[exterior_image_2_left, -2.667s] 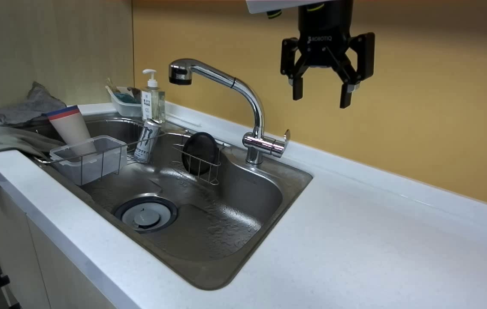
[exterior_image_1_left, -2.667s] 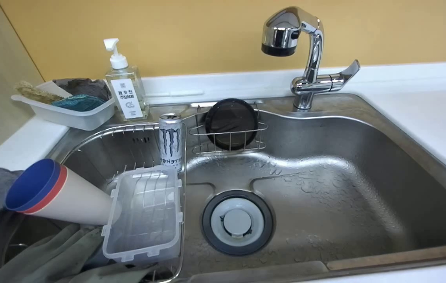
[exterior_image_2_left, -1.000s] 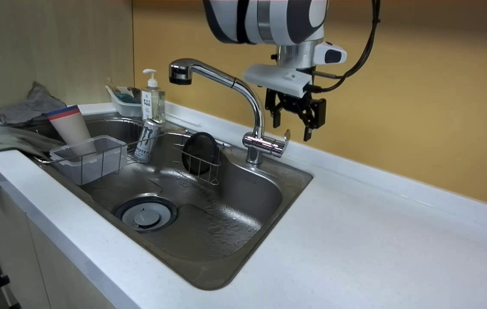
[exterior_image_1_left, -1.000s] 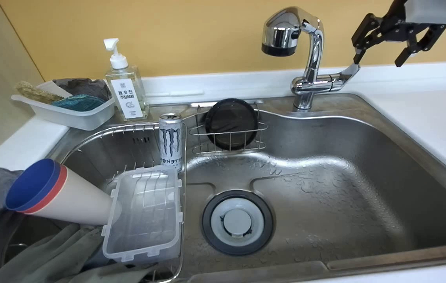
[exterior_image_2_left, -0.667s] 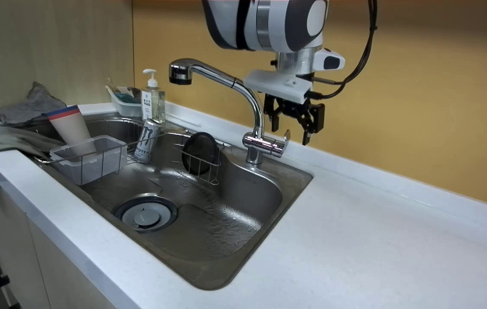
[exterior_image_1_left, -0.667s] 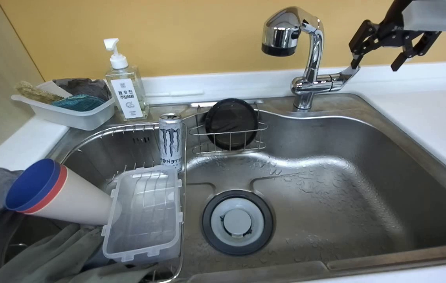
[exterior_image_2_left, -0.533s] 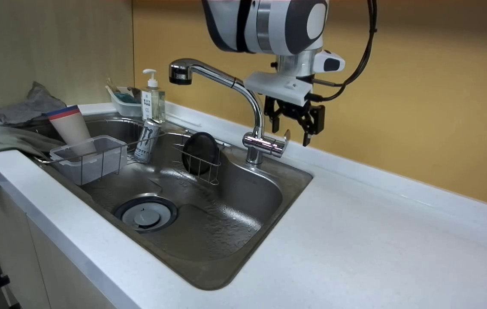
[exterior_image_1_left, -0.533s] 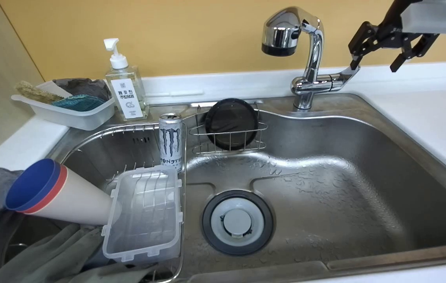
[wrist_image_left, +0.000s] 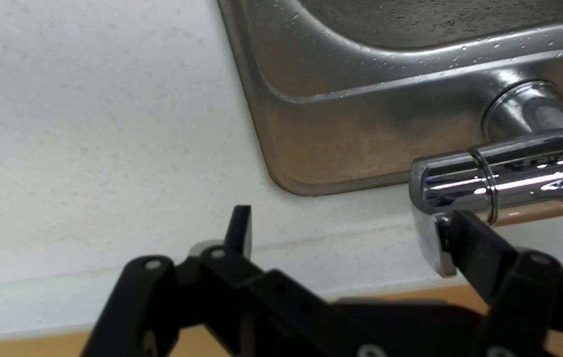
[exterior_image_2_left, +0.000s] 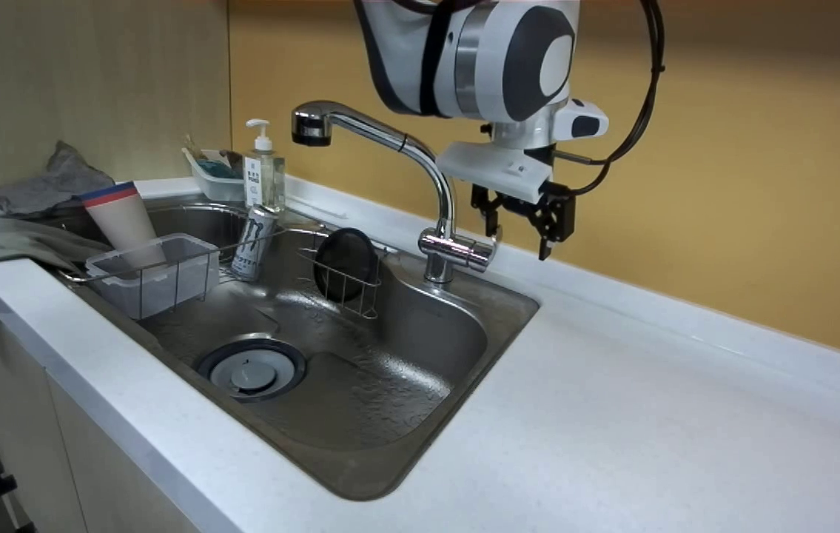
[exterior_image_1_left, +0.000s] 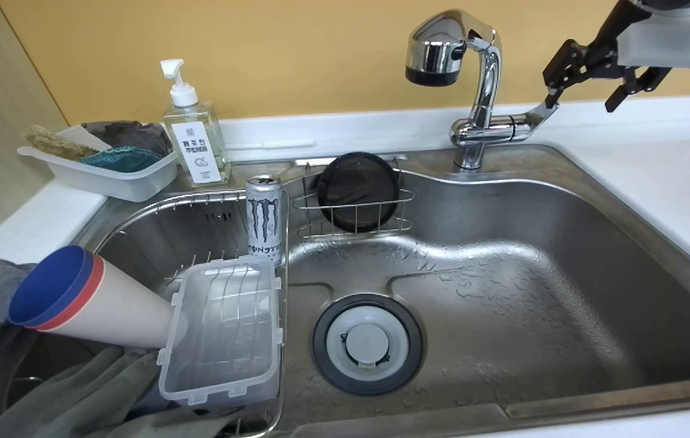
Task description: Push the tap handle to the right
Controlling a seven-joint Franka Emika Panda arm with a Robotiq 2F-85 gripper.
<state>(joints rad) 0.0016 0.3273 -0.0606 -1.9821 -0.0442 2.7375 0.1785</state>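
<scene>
The tap handle is a short flat chrome lever (exterior_image_1_left: 543, 114) tilting up from the end of the faucet's side body. It also shows edge-on in an exterior view (exterior_image_2_left: 495, 241) and in the wrist view (wrist_image_left: 429, 243). My gripper (exterior_image_1_left: 581, 104) points down at the handle, also in an exterior view (exterior_image_2_left: 518, 242). In the wrist view the gripper (wrist_image_left: 350, 218) is wide open. One finger is on the faucet-stem side of the lever and seems to touch it or nearly so. The other finger is well away over the counter. The lever lies between the fingers.
The faucet stem and spout (exterior_image_1_left: 487, 79) rise close beside the gripper. The yellow wall (exterior_image_2_left: 723, 207) and white backsplash (exterior_image_2_left: 612, 285) are just behind. The steel sink (exterior_image_1_left: 600, 219) is below, with a white counter (exterior_image_2_left: 612, 400) beside it. A wire rack (exterior_image_1_left: 405, 213) holds a black round item.
The gripper came down from high up to the handle. In the last half second it lowered a little more and shifted slightly away from the faucet stem. The handle has hardly moved.
</scene>
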